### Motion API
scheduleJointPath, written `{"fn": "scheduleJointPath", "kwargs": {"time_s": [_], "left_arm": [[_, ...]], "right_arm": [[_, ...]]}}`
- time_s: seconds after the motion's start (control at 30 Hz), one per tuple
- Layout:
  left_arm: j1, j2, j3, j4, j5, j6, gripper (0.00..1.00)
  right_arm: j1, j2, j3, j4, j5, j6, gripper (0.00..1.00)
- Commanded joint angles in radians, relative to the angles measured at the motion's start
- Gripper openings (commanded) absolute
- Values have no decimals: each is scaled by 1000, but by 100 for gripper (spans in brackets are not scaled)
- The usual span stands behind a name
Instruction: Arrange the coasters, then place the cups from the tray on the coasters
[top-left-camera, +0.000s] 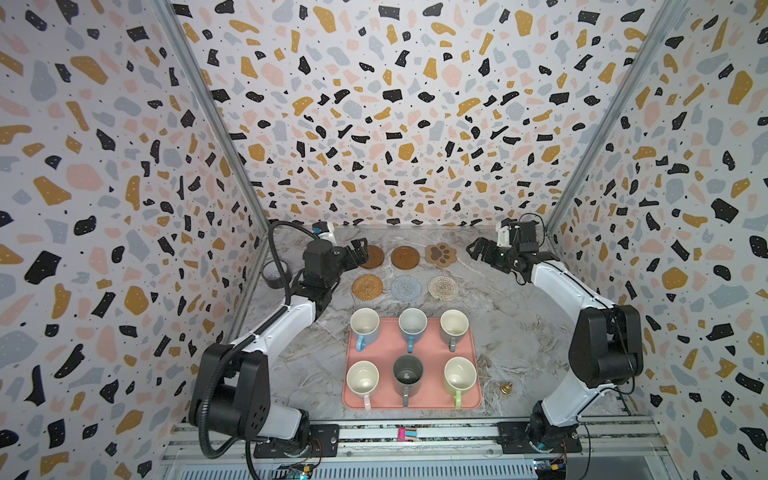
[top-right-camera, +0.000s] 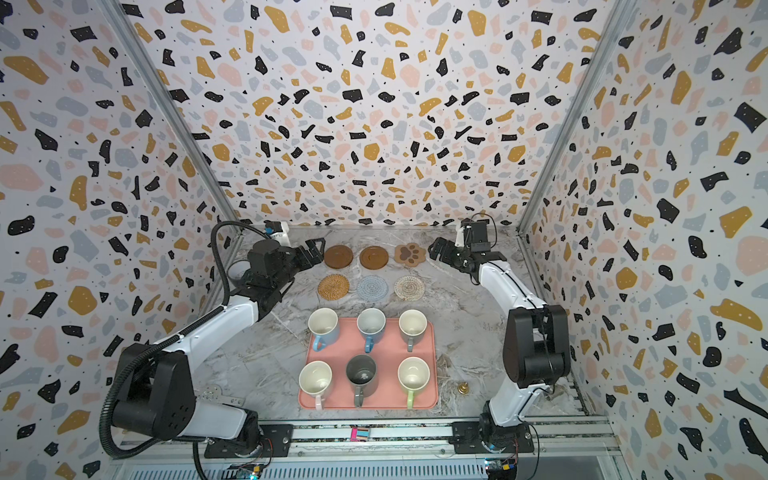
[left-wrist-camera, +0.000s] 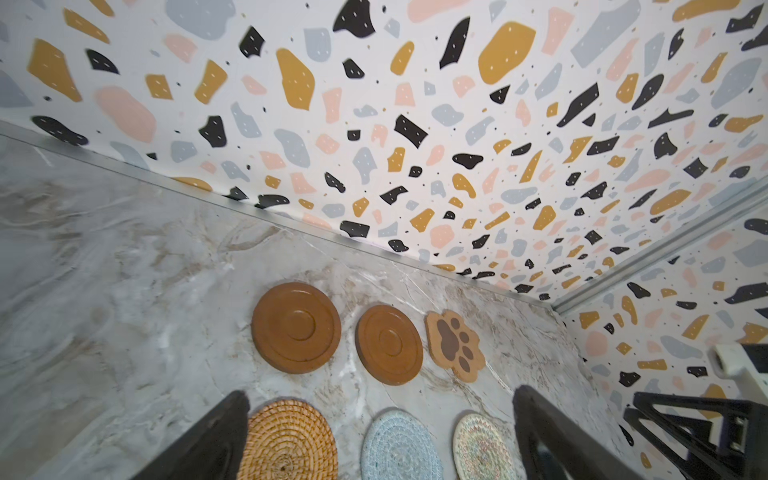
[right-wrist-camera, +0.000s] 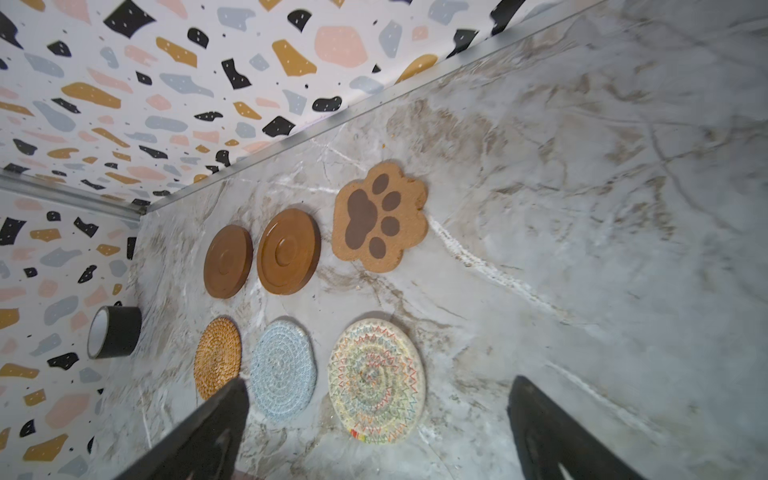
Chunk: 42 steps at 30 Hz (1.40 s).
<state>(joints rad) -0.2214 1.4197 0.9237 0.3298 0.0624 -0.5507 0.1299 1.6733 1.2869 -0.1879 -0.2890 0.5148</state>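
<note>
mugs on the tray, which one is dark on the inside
The dark grey mug, middle of the near row on the tray. Its inside is dark grey like its outside; the other five mugs are pale inside.

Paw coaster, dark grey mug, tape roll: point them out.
Paw coaster (right-wrist-camera: 361, 218), right wrist view, central pad.
Dark grey mug (top-left-camera: 407, 368), in a top view, inside.
Tape roll (right-wrist-camera: 122, 332), right wrist view, outer band.

Open marble (top-left-camera: 316, 365) left of tray (top-left-camera: 430, 359); narrow bare strip between coasters (top-left-camera: 406, 287) and cups (top-left-camera: 412, 324); tape roll (top-left-camera: 272, 275) blocking mid-left edge.
</note>
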Motion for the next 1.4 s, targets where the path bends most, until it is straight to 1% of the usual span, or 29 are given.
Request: {"fn": "scheduleJointPath", "kwargs": {"time_s": [0.0, 0.13, 0.2, 0.3, 0.4, 0.53, 0.6, 0.7, 0.77, 0.9, 1.0, 1.1, 1.27, 1.37], "left_arm": [[30, -49, -35, 73, -50, 36, 99], [76, -88, -79, 83, -73, 53, 99], [90, -110, -103, 81, -108, 72, 100], [105, -151, -149, 85, -216, 92, 99], [121, -203, -229, 137, -330, 113, 99], [131, -270, -350, 249, -445, 196, 99], [131, -298, -419, 316, -500, 241, 99], [134, -315, -510, 399, -575, 264, 99], [139, -312, -550, 431, -587, 264, 100], [140, -274, -595, 455, -599, 265, 100], [141, -251, -634, 534, -613, 255, 100], [143, -249, -651, 592, -620, 273, 99], [149, -226, -654, 639, -616, 287, 99], [149, -220, -648, 636, -611, 288, 99]], "right_arm": [[-26, -80, -46, 53, 70, -7, 99], [-55, -152, -136, 125, 126, -27, 99], [-66, -188, -187, 169, 151, -44, 99], [-85, -236, -269, 238, 190, -73, 99], [-104, -282, -350, 306, 227, -105, 99], [-125, -324, -439, 371, 286, -152, 99], [-130, -338, -491, 411, 311, -197, 99], [-131, -363, -585, 517, 351, -259, 99], [-130, -381, -647, 579, 371, -294, 99], [-127, -424, -760, 694, 451, -340, 99], [-125, -455, -846, 790, 488, -371, 99], [-125, -468, -907, 865, 518, -385, 99], [-124, -450, -941, 926, 531, -387, 99], [-123, -433, -943, 950, 530, -393, 99]]}}
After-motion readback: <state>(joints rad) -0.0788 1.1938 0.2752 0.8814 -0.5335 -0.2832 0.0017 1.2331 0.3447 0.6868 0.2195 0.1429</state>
